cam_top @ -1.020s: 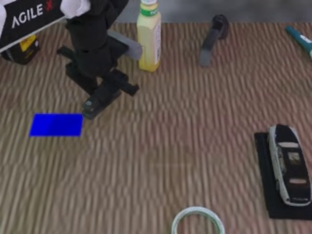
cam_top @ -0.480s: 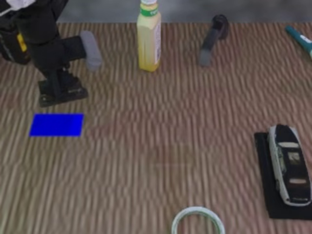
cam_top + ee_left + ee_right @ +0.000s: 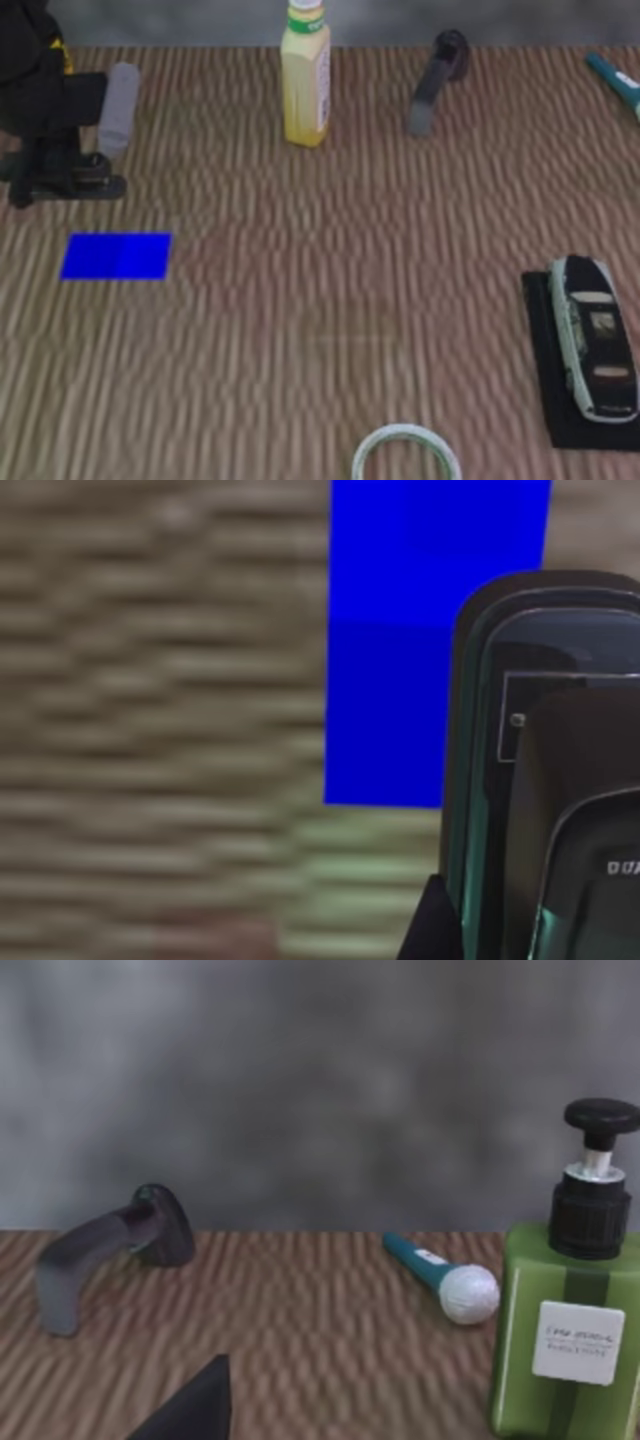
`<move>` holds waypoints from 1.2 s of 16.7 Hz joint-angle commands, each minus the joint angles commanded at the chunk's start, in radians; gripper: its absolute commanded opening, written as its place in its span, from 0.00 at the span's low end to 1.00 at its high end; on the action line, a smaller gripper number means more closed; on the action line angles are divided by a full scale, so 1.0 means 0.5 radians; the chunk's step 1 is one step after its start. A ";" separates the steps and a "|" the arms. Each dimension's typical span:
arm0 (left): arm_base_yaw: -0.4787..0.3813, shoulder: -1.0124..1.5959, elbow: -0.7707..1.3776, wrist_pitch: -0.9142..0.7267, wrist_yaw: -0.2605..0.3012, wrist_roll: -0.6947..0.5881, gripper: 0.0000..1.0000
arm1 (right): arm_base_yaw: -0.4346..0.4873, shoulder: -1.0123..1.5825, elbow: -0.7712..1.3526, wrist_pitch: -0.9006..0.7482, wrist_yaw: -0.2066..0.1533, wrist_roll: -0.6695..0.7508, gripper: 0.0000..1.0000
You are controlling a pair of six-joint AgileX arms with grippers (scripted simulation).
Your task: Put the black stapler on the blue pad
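left gripper (image 3: 50,178) sits at the far left of the table (image 3: 330,300), clamped on the black stapler (image 3: 96,186). in the left wrist view the stapler (image 3: 540,780) fills the near side, glossy black, with the blue pad (image 3: 430,640) on the table beyond it. from above, the stapler is held just beyond the far edge of the blue pad (image 3: 116,256), near it but not over it and not touching it. the pad lies flat at the left side with nothing on it.

right arm is out of the top view. its gripper (image 3: 190,1410) shows only as a dark tip in its own wrist view (can't tell if that claw is apart or together).

other stuff: a yellow bottle (image 3: 305,85) upright at the far edge, a grey-purple tool (image 3: 430,85) to its right, and a teal microphone (image 3: 615,80) at the far right corner. a model car (image 3: 598,335) sits on a black base plate (image 3: 545,400) at the right. a tape ring (image 3: 405,450) is at the near edge. the right wrist view also shows a green pump bottle (image 3: 570,1320) beside the microphone.
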 joint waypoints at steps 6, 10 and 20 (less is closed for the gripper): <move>-0.006 0.004 -0.003 0.008 -0.002 0.016 0.00 | 0.000 0.000 0.000 0.000 0.000 0.000 1.00; -0.012 0.075 -0.157 0.239 -0.001 0.009 0.00 | 0.000 0.000 0.000 0.000 0.000 0.000 1.00; -0.017 0.231 -0.452 0.689 0.002 -0.004 0.00 | 0.000 0.000 0.000 0.000 0.000 0.000 1.00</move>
